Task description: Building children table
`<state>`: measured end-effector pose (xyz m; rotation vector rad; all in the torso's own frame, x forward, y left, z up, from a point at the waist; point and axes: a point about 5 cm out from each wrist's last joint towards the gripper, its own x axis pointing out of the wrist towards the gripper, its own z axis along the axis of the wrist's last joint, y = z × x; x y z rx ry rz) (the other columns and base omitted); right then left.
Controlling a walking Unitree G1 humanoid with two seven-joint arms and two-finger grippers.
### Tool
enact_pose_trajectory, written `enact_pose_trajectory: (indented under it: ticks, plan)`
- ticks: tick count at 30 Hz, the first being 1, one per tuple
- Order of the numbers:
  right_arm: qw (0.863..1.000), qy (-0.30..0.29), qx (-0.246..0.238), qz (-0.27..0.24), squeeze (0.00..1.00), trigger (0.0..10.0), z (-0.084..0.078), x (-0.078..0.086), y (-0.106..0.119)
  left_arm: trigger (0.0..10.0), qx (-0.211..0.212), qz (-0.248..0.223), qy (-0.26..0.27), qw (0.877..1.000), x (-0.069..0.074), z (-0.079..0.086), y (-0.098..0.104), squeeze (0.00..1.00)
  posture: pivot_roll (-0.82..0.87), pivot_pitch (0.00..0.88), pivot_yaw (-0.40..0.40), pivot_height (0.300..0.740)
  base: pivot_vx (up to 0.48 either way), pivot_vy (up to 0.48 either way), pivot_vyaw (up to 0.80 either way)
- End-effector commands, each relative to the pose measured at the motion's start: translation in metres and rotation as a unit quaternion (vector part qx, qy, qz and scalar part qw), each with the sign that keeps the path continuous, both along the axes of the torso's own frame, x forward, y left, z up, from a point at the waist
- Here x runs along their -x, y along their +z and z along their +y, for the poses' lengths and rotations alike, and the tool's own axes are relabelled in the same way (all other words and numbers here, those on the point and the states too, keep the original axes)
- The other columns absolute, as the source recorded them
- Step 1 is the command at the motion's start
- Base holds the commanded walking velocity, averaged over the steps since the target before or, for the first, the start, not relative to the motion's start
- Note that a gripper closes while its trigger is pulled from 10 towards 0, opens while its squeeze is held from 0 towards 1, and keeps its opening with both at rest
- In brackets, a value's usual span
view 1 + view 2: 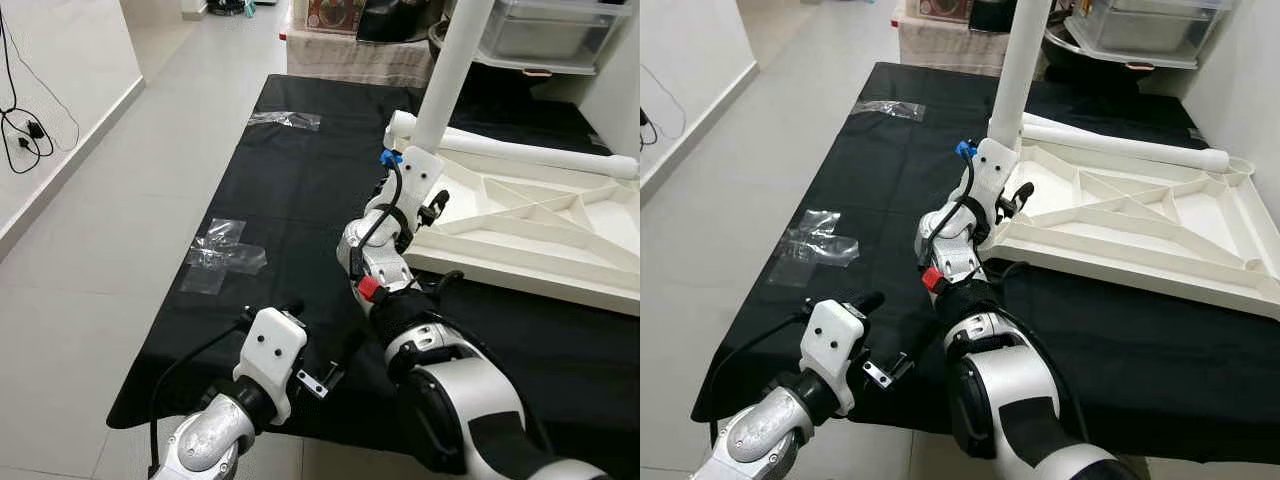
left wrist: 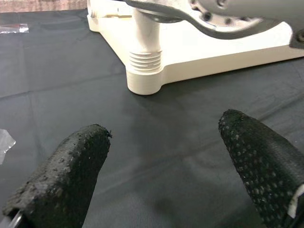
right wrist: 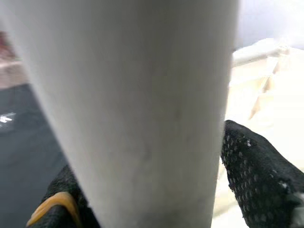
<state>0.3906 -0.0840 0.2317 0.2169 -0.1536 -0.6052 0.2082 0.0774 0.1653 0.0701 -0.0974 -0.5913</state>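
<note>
A white children's table top [image 1: 520,225] lies upside down on a black mat [image 1: 300,190], ribs facing up. One white table leg [image 1: 450,70] stands upright at its near left corner, its threaded base [image 2: 145,61] seated in the corner socket. My right gripper [image 1: 425,200] is low on this leg, with the black fingers [image 3: 256,171] open on either side of it. A second white leg [image 1: 530,152] lies along the far edge of the top. My left gripper [image 2: 166,156] hovers open over the mat near its front edge, holding nothing.
Pieces of clear tape lie on the mat's left side. A clear storage box [image 1: 550,30] and a covered bench [image 1: 350,55] stand at the back. Tiled floor, a wall and cables [image 1: 25,135] are on the left.
</note>
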Motion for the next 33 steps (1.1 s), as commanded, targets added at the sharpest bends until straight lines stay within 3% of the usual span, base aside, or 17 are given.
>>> enact_pose_trajectory:
  ticks: [1, 9, 10, 11, 13, 24, 25, 33]
  plan:
    - [1.000, 0.010, 0.010, -0.001, 0.00, 10.0, 0.001, 0.002, -0.003, 10.0, -0.004, 0.002, 0.000, 1.000, 0.000, 0.000, -0.002, 0.00, 0.11, 0.154, -0.059, 0.740, 0.000, 0.000, 0.00]
    - [0.997, 0.076, 0.033, 0.002, 0.00, 10.0, 0.004, 0.010, -0.013, 10.0, -0.002, 0.001, 0.001, 1.000, -0.001, 0.000, -0.002, 0.00, 0.11, 0.150, -0.059, 0.740, 0.000, 0.000, 0.00]
    - [0.996, 0.083, 0.042, 0.002, 0.08, 10.0, 0.004, 0.011, -0.015, 10.0, -0.002, 0.001, 0.002, 1.000, -0.001, 0.001, -0.002, 0.00, 0.11, 0.150, -0.058, 0.740, 0.000, 0.000, 0.00]
    - [0.996, 0.083, 0.042, 0.002, 0.08, 10.0, 0.004, 0.011, -0.015, 10.0, -0.002, 0.001, 0.002, 1.000, -0.001, 0.001, -0.002, 0.00, 0.11, 0.150, -0.058, 0.740, 0.000, 0.000, 0.00]
    - [0.993, 0.102, 0.056, 0.003, 1.00, 10.0, 0.005, 0.013, -0.017, 10.0, -0.002, 0.001, 0.001, 1.000, -0.001, 0.001, -0.002, 0.00, 0.11, 0.150, -0.058, 0.740, 0.000, 0.000, 0.00]
    - [0.985, 0.164, 0.044, 0.001, 1.00, 10.0, 0.008, 0.020, -0.021, 10.0, -0.002, 0.002, 0.001, 1.000, -0.001, 0.000, -0.002, 0.00, 0.11, 0.149, -0.057, 0.740, 0.000, 0.000, 0.00]
    - [0.985, 0.166, 0.048, 0.000, 0.00, 10.0, 0.005, 0.023, -0.021, 10.0, -0.002, 0.002, 0.001, 1.000, -0.001, 0.001, -0.003, 0.00, 0.11, 0.148, -0.060, 0.740, 0.000, 0.000, 0.00]
    - [0.983, 0.175, 0.061, -0.001, 0.00, 10.0, -0.008, 0.031, -0.022, 10.0, 0.000, 0.003, 0.001, 1.000, -0.002, 0.000, -0.003, 0.00, 0.10, 0.144, -0.058, 0.740, 0.000, 0.000, 0.00]
